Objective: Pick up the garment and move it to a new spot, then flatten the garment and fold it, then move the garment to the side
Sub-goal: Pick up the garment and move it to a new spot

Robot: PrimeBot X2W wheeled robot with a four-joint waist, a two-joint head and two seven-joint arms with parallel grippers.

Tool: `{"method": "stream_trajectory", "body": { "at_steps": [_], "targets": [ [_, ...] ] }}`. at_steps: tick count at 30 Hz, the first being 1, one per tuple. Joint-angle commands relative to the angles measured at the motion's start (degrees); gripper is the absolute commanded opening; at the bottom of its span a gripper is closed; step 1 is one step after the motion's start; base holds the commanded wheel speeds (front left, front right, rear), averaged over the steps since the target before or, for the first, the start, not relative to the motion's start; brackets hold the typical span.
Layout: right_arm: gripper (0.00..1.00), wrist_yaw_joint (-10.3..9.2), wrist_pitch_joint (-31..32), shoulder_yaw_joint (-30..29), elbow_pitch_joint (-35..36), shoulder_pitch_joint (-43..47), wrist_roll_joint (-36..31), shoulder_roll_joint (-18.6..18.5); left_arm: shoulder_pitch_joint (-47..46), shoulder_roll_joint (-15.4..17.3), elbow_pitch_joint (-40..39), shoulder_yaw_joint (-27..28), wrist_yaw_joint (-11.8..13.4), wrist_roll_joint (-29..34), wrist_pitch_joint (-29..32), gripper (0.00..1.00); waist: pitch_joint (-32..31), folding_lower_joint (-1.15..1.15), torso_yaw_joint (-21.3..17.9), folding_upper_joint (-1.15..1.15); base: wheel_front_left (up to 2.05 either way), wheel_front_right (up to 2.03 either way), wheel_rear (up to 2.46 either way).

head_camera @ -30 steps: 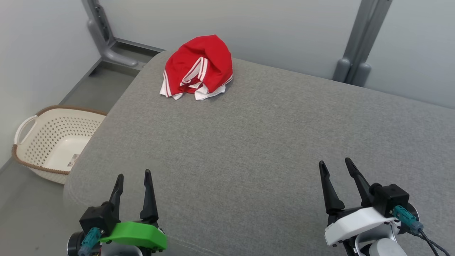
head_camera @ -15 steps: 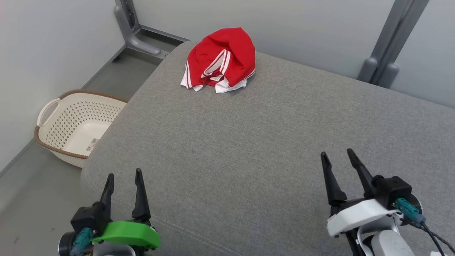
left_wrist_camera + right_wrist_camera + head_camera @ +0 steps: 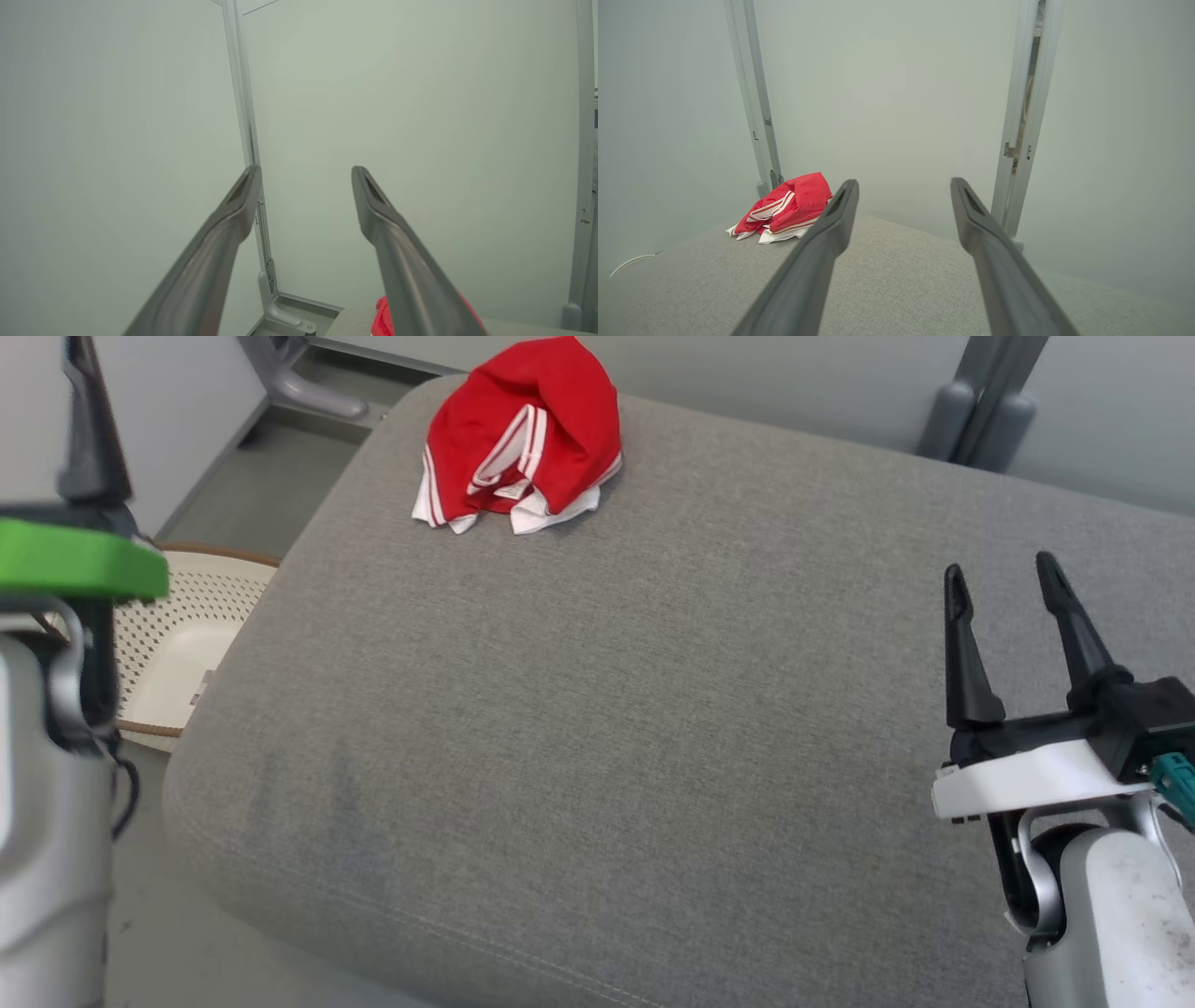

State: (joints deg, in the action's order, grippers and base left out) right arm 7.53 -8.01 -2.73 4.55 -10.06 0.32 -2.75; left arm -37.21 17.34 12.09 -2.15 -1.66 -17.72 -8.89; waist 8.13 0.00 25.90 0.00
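There was one red garment (image 3: 551,411), one cream basket (image 3: 177,644), one grey cushion (image 3: 607,709), and two pincers: left pincer (image 3: 306,170), right pincer (image 3: 999,566), each with two dark fingers (image 3: 822,252).

No readable text, brand, number or sign is showing anywhere. A small white sewn-in tag (image 3: 509,487) is peeking out of the folds of the red garment (image 3: 560,420), too small to read. A pale sticker (image 3: 200,687) is lying on the floor of the basket (image 3: 229,581); its print is blurring out, illegible.
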Motion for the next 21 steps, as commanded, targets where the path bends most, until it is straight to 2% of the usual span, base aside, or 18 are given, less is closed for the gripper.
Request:
{"method": "stream_trajectory", "body": {
  "at_steps": [1,4,7,13,17,21],
  "targets": [
    [1.0,-0.08,0.5,-0.2,1.2,-1.5,-0.6,-0.3,-3.8,0.9,1.1,0.1,-0.5,-0.2,1.2,1.0,12.5,0.0,-11.5,0.0,0.0,0.0,0.0],
    [1.0,-0.08,2.0,-0.2,4.9,-3.8,-1.8,-0.2,-12.8,4.1,5.3,-0.9,-1.6,1.2,5.6,1.0,17.4,0.0,-14.7,0.0,0.0,0.0,0.0],
    [1.0,-0.08,3.0,-0.5,8.5,-4.4,-2.8,-0.5,-20.9,4.8,11.2,-1.3,-2.1,0.8,9.1,1.0,21.8,0.0,-17.1,0.0,0.0,0.0,0.0],
    [1.0,-0.08,4.4,-2.3,13.6,-3.7,-3.5,-0.9,-29.8,3.3,23.4,-2.5,-2.7,-0.5,11.6,1.0,27.9,0.0,-20.2,0.0,0.0,0.0,0.0],
    [1.0,-0.08,4.2,-2.9,14.9,-3.7,-3.4,-0.9,-31.0,1.3,30.9,-3.0,-3.5,-2.2,12.6,1.0,29.6,0.0,-21.2,0.0,0.0,0.0,0.0],
    [1.0,-0.09,3.9,-2.9,15.6,-3.6,-3.4,-0.8,-31.3,0.6,37.6,-3.4,-4.3,-4.2,16.8,1.0,30.6,0.0,-21.9,0.0,0.0,0.0,0.0]
  ]
}}
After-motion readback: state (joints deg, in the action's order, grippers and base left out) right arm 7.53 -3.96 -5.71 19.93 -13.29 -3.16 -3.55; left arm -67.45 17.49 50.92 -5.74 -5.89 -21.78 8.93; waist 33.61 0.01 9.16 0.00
